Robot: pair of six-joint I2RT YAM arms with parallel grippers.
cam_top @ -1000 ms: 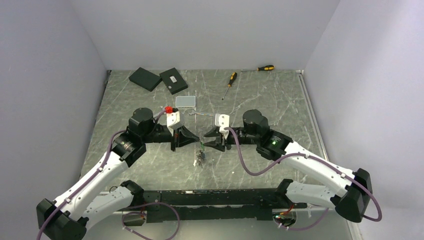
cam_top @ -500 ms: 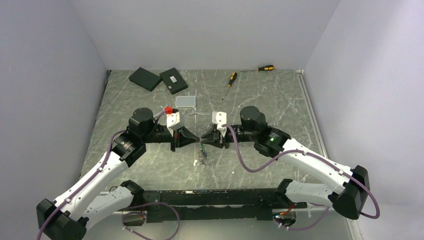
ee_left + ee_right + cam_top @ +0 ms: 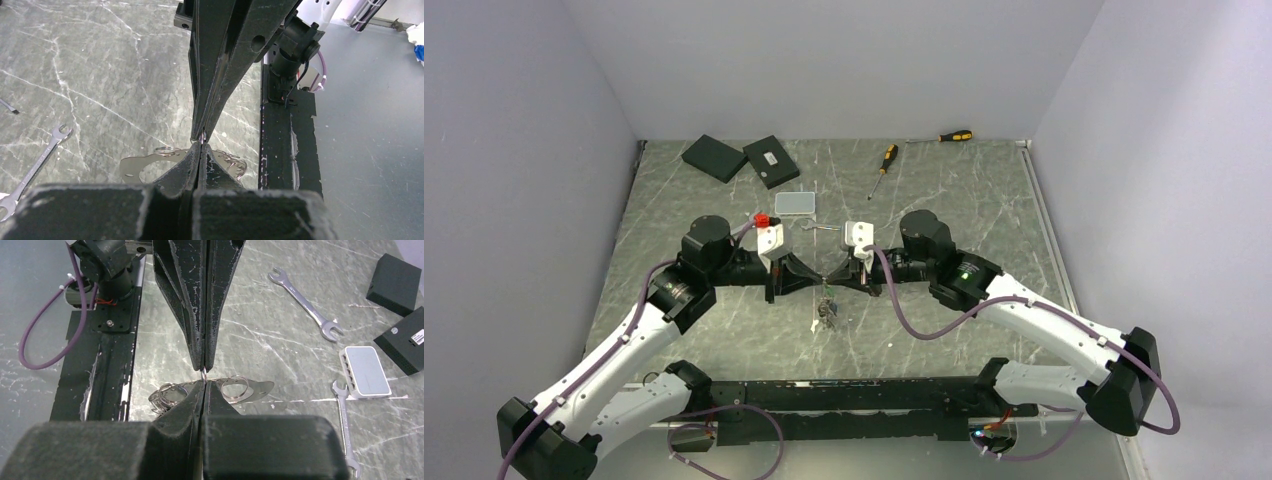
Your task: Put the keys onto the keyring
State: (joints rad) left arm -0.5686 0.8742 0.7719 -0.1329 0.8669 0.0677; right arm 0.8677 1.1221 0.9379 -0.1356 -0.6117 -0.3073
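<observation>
Jaws on both arms are clenched tight and meet tip to tip above the middle of the bench (image 3: pixel 754 335). The left gripper (image 3: pixel 820 279) reaches in from the left and the right gripper (image 3: pixel 834 279) from the right. Where the tips touch, a short bit of thin silvery wire shows. I take it to be the keyring (image 3: pixel 204 371), and each pair of jaws seems to nip it, though they hide most of the loop.

At the far left of the bench lie two black boxes (image 3: pixel 714 157), with a small pale case (image 3: pixel 795 202) nearer the middle. Two silver wrenches (image 3: pixel 305 305) lie on the far side of the meeting point, well apart from it. Two yellow-and-black screwdrivers (image 3: pixel 884 158) lie at the far edge.

The keys (image 3: pixel 826 315) sit in a little bunch just on the near side of the tips. In both wrist views their small rings and a flat silvery piece show directly under the pinch. They hang from the wire and do not lie on the bench.

The step in hand looks like steadying or parting the wire between the two arms. Next, one gripper should probably keep its hold while the other lets go and goes down for a single key. That calls for a fine pinch and for lining the key's hole up with the wire's end.
</observation>
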